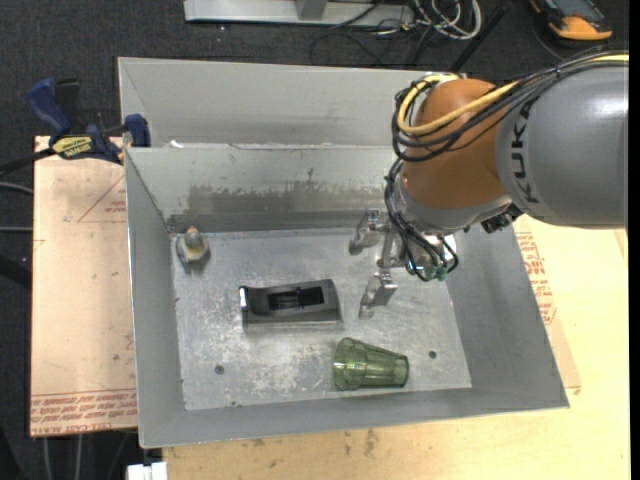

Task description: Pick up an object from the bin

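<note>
Robot arm (pixel 560 138) hangs its jaws spread and empty above the floor of the bin (pixel 250 368), just right of a black stapler (pixel 290 302) lying mid-bin. A green cup (pixel 370 365) lies on its side nearer the front. Nothing is picked yet; grasp and lift apparently remain.

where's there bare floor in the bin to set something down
Widest bare floor: the front left corner of the bin, bordered by the black stapler, the green cup and the small knob. Also the strip between stapler and back wall, and the right side past the gripper. Tightest between gripper, stapler and cup.
</note>
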`<state>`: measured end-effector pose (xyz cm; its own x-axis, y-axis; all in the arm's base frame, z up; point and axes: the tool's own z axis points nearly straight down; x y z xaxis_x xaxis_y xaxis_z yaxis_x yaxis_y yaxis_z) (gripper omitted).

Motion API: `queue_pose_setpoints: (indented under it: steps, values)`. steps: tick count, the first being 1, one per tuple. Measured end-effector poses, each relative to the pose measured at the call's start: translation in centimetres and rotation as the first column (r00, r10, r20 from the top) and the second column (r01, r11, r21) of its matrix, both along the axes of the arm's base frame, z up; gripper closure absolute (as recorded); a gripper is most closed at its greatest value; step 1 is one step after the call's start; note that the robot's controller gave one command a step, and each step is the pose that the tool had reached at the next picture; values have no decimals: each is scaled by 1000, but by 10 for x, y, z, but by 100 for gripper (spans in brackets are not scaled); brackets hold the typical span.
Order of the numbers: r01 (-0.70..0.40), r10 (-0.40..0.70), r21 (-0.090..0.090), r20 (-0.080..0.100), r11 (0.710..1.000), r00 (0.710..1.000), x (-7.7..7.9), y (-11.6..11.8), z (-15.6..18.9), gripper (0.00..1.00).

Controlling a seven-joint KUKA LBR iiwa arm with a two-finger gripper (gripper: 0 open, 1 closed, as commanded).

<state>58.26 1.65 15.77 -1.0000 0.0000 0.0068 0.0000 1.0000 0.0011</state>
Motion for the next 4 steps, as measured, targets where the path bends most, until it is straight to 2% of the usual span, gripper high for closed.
queue_pose_setpoints:
  steps: [1, 2, 3, 4]
  values:
    - [0, 0, 0, 7, 1000, 1000, 2, 0, 5, 0]
    - [-39, 39, -7, 12, 999, 999, 0, 59, -76, 100]
    - [-39, 39, -7, 12, 999, 999, 0, 59, -76, 100]
    - [-101, 101, -1, 6, 995, 995, -3, 46, 58, 100]
